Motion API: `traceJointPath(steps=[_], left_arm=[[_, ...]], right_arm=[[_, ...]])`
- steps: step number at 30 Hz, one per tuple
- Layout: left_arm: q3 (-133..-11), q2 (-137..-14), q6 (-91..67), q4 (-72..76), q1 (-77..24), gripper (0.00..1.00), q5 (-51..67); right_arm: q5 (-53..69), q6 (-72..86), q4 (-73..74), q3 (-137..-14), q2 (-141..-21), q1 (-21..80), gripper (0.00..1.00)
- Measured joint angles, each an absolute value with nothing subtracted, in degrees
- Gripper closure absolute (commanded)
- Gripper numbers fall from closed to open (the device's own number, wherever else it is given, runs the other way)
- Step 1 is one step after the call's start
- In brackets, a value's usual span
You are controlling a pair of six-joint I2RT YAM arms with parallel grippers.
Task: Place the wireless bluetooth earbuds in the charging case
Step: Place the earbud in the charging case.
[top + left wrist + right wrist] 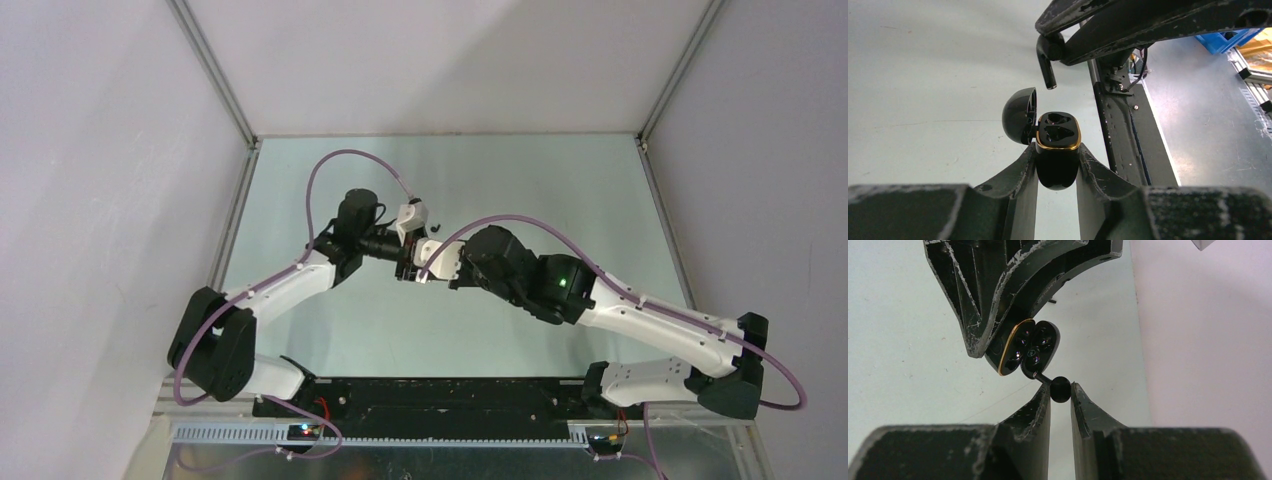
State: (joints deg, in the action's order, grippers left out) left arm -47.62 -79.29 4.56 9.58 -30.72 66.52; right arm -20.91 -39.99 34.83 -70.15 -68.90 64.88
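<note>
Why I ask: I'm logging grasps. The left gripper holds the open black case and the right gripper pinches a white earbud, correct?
Not quite. The earbud in the right gripper is black, not white; the right wrist view shows it. The left gripper does hold the open black case.

Above the table (pixel 560 180), the left jaws and right jaws sit tip to tip.

Left arm (pixel 290 285) and right arm (pixel 650 320): white links, black joints, looping purple cables (pixel 349 151), scuffed black gripper fingers (pixel 1014 177).
</note>
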Motion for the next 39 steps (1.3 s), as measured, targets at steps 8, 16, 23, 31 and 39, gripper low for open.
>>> traceJointPath(steps=[8,16,23,31,39], left_arm=[[-47.6,-79.3,4.4,9.6,-30.0,1.0,66.6],[-47.6,-79.3,4.0,9.6,-29.8,1.0,66.8],[-47.6,-79.3,4.0,9.5,-29.8,1.0,66.8],[-47.6,-79.3,4.0,9.2,-29.8,1.0,66.8],[-47.6,-79.5,4.0,8.9,-29.4,1.0,66.8]], right_arm=[[-23.9,-41.2,33.6,-68.6,-69.0,66.7,0.79],[-26.4,-42.3,32.3,-67.3,-71.6,68.2,0.79],[-28.3,-43.2,30.9,-67.3,-72.2,68.9,0.79],[-29.1,-43.4,30.9,-67.3,-72.7,69.7,0.79],[-29.0,-43.4,31.0,-67.3,-72.7,70.5,0.8]])
